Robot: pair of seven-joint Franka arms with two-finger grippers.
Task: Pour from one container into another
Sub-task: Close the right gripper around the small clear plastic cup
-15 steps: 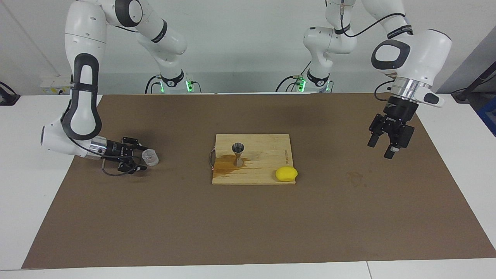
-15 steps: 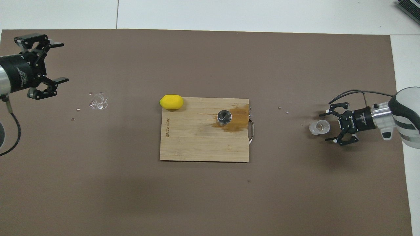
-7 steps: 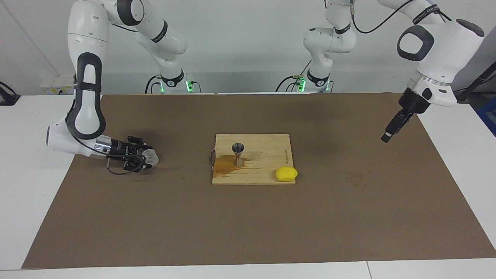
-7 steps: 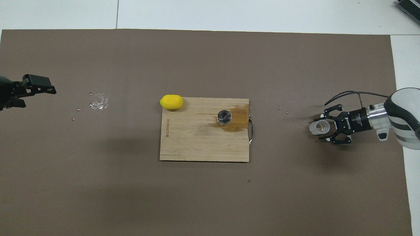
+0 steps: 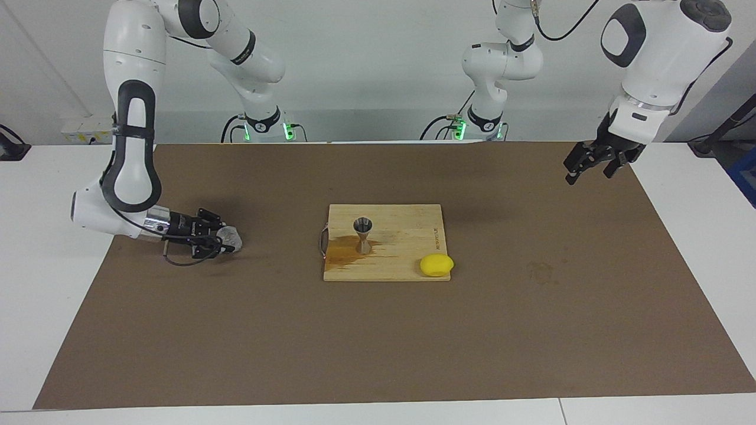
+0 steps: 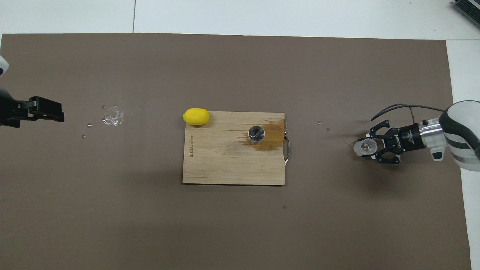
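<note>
The small clear textured cup (image 5: 230,238) sits on the brown mat toward the right arm's end of the table, and also shows in the overhead view (image 6: 363,147). My right gripper (image 5: 223,241) is low and slants down with its fingers closed in on the cup's sides (image 6: 369,147). The steel hourglass jigger (image 5: 362,235) stands upright on the wooden cutting board (image 5: 407,227), in a brown wet patch (image 6: 270,138). My left gripper (image 5: 592,163) is open and empty, raised over the mat's edge at the left arm's end (image 6: 44,112).
A yellow lemon (image 5: 436,265) lies at the board's corner farther from the robots, toward the left arm's end. A small clear puddle (image 6: 112,115) and a few droplets lie on the mat between the lemon and the left gripper.
The right gripper's fingers have closed in around the cup. The left arm has lifted and swung its gripper up and toward the robots.
</note>
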